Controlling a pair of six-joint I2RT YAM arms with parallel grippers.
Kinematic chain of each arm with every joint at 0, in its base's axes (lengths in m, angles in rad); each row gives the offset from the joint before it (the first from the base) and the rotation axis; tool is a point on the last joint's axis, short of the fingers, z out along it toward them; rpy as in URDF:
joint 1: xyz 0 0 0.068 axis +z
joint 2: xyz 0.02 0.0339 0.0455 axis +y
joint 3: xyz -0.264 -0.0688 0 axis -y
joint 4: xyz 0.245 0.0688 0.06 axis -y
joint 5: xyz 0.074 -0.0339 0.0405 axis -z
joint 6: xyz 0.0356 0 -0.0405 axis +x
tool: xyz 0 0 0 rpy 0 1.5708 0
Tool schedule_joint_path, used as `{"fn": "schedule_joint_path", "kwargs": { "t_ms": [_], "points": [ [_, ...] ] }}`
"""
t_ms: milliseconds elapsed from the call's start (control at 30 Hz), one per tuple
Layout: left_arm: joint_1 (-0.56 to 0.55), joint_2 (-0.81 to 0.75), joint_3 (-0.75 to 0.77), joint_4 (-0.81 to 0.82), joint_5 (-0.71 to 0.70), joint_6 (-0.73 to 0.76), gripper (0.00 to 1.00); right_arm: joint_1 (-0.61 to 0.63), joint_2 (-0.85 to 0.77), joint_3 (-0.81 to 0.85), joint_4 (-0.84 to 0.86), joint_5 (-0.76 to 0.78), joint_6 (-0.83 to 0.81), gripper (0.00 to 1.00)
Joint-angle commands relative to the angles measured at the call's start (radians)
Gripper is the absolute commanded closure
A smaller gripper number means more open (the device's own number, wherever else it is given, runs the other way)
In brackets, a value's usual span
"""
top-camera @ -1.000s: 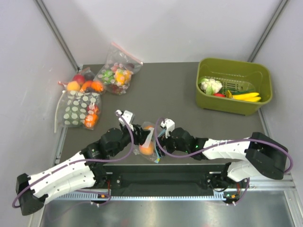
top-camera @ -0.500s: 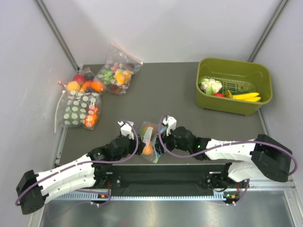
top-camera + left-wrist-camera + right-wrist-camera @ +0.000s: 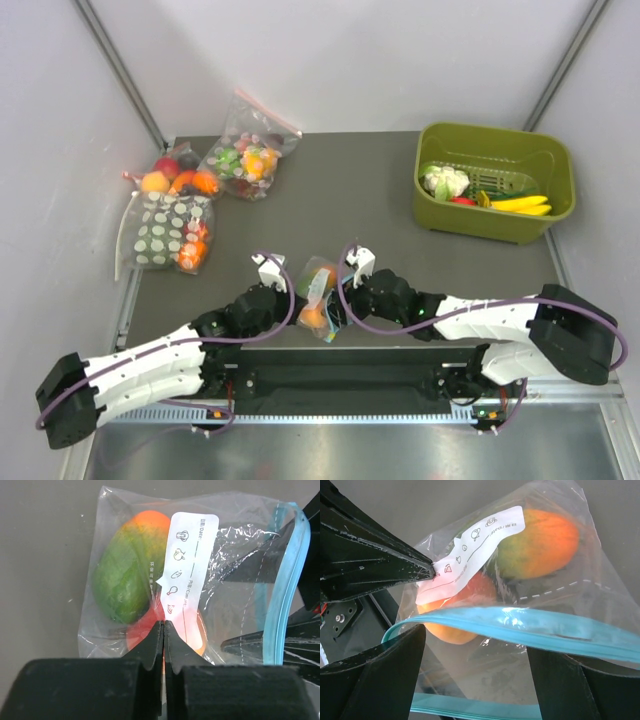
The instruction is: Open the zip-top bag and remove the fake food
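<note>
Zip-top bag (image 3: 318, 298): one, lying on bench (image 3: 360, 190) near front edge, between my two pincers. Fake food (image 3: 125, 577): I count two pieces inside, one green-orange, one red-orange. Left pincer (image 3: 163, 626) clamped on bag film at label. Right pincer (image 3: 476, 647) spread wide at parted blue zip mouth.

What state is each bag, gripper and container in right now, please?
zip-top bag, mouth open, blue zip strips apart.
fake food, inside the bag.
left gripper, shut on the bag's film.
right gripper, open at the bag's mouth.
green bin, upright, holding food pieces.
</note>
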Motion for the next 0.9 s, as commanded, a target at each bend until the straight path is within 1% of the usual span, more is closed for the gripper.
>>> {"fn": "schedule_joint_path", "kwargs": {
  "t_ms": [0,200,400,467,567,667,867],
  "points": [
    [0.002,0.009,-0.025,0.042,0.047,-0.002,1.0,0.01,-0.015,-0.007,0.088,-0.01,0.015,0.2],
    [0.0,-0.024,-0.04,0.106,0.103,-0.007,1.0,0.01,-0.01,-0.049,0.206,-0.03,0.041,0.2],
    [0.0,-0.071,-0.096,0.201,0.159,-0.027,1.0,0.01,0.059,-0.049,0.28,-0.047,0.04,0.17],
    [0.002,-0.069,-0.105,0.214,0.166,-0.025,1.0,0.011,0.083,-0.047,0.31,-0.085,0.04,0.17],
    [0.0,-0.069,-0.114,0.238,0.18,-0.022,1.0,0.014,0.114,-0.026,0.292,-0.091,0.03,0.17],
    [0.002,-0.071,-0.113,0.252,0.18,-0.01,1.0,0.016,0.146,-0.012,0.294,-0.129,0.017,0.17],
    [0.002,-0.054,-0.106,0.266,0.194,0.005,1.0,0.021,0.201,-0.015,0.379,-0.238,-0.029,0.17]
  ]
}}
